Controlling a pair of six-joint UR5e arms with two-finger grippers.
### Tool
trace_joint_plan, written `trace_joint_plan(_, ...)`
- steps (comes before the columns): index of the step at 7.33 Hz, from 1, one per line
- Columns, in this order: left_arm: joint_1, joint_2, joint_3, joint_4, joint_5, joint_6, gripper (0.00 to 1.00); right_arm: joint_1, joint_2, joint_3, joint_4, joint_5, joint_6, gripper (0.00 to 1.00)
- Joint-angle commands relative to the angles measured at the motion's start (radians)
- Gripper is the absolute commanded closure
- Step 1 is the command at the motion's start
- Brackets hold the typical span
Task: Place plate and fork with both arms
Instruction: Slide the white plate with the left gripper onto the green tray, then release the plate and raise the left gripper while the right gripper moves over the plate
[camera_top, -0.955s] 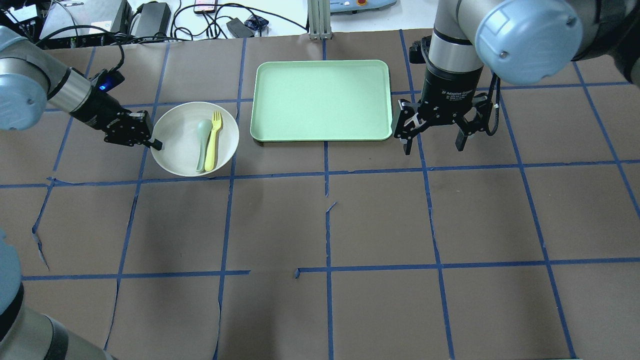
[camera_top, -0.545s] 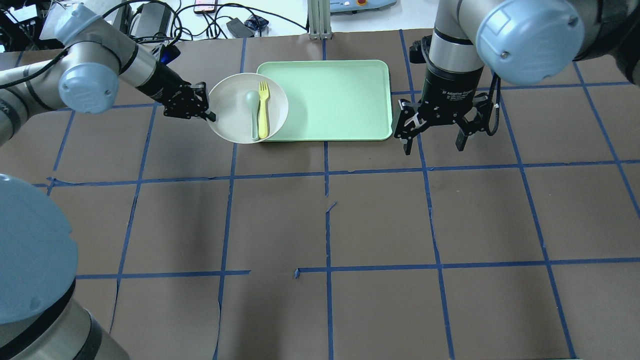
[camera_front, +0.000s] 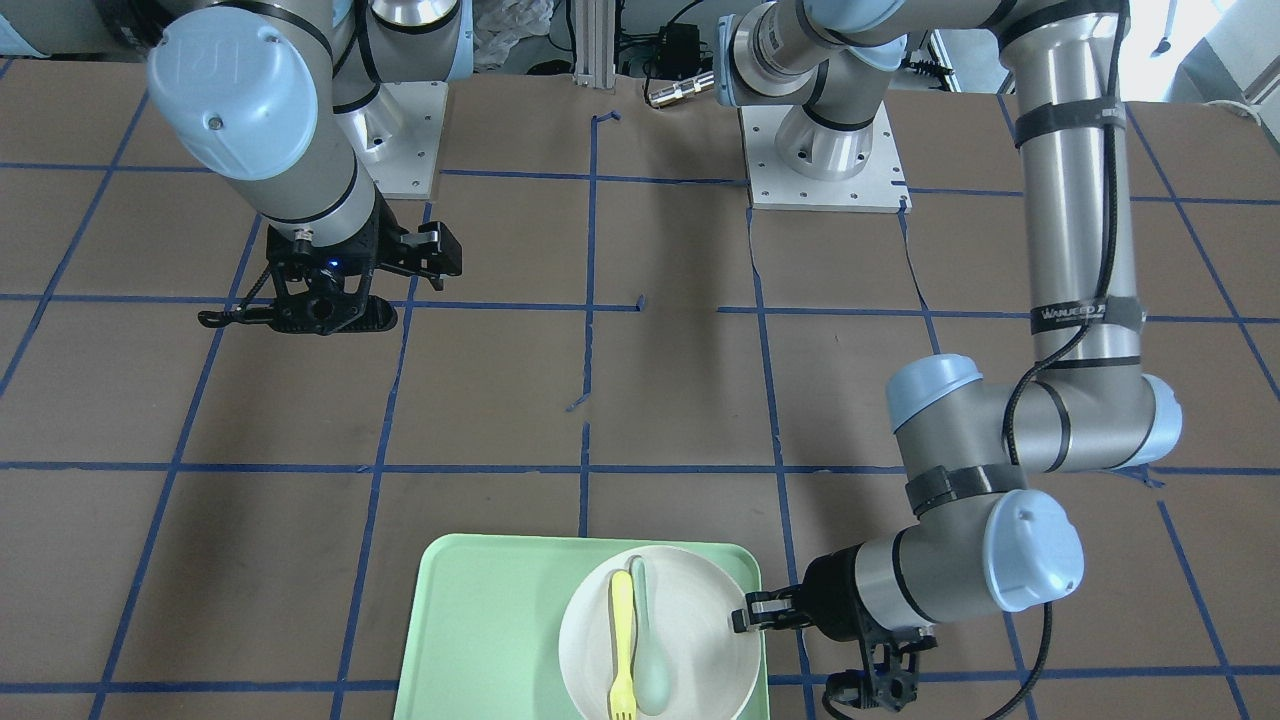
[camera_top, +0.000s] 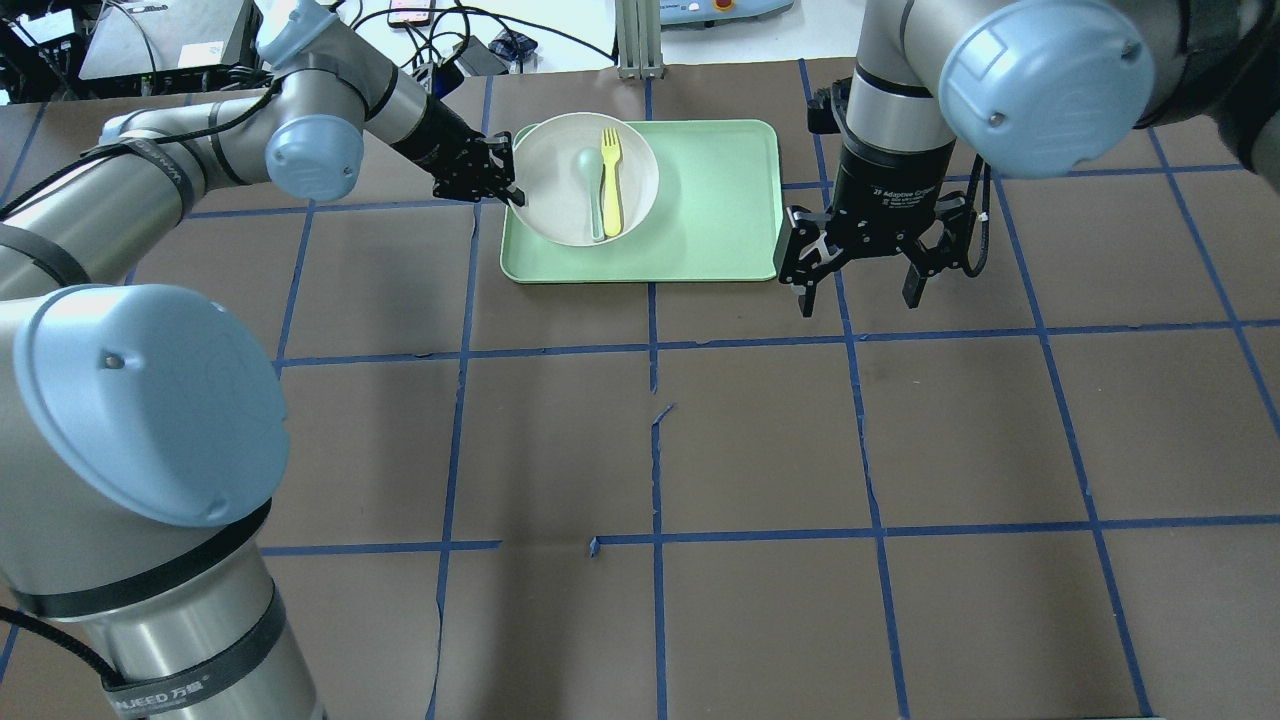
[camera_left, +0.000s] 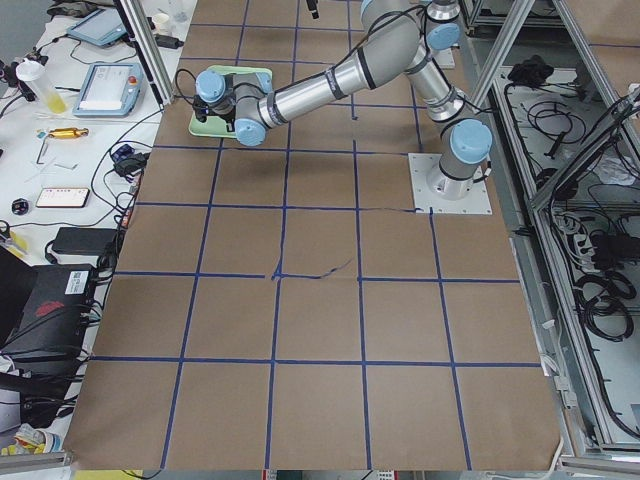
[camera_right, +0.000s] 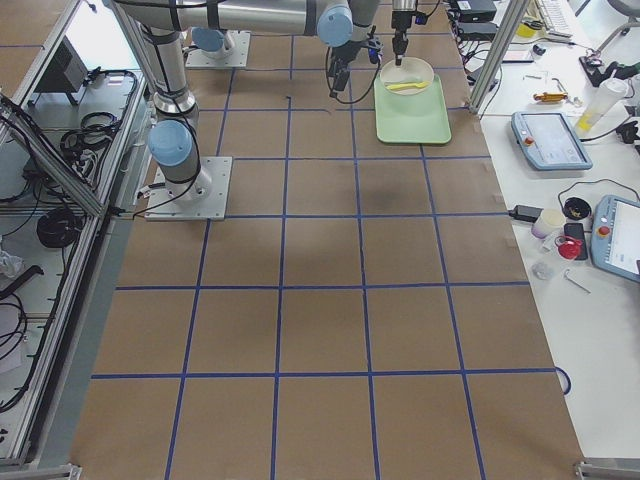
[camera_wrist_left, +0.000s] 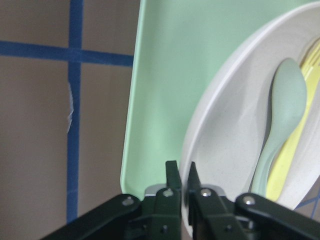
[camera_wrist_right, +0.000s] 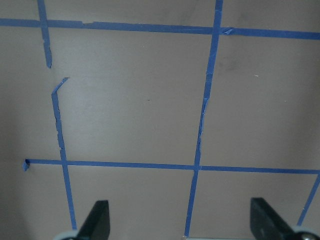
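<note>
The left gripper (camera_top: 512, 195) was clenched on the raised rim of the round, speckled off-white plate (camera_top: 550, 185), over the far-left corner of the smooth, rectangular light-green tray (camera_top: 710, 200). In the plate lay the slim yellow plastic fork (camera_top: 611, 185) beside a mint spoon (camera_top: 593, 195). The right gripper (camera_top: 858, 300) hung released over the brown table (camera_top: 760, 440), just right of the tray.

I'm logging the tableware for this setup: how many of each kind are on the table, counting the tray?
plate: 1
fork: 1
spoon: 1
tray: 1
Total: 4
</note>
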Motion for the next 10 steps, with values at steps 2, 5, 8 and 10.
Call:
trace_joint_plan(2, -0.053, -0.053, 0.010, 0.061, 0.001, -0.019, 1.00, 0.005, 0.000, 0.000, 0.001, 0.000, 0.000, 0.00)
trace_joint_plan(5, -0.079, -0.038, 0.010, 0.062, -0.004, -0.060, 0.23, 0.005, 0.003, -0.012, -0.001, -0.002, -0.004, 0.00)
trace_joint_plan(8, -0.057, 0.071, -0.015, 0.050, 0.065, -0.129, 0.00, 0.005, 0.060, -0.015, -0.227, 0.000, 0.000, 0.00)
trace_joint_plan(10, 0.061, 0.172, -0.087, -0.005, 0.142, -0.066, 0.00, 0.006, 0.198, -0.084, -0.470, 0.001, 0.009, 0.00)
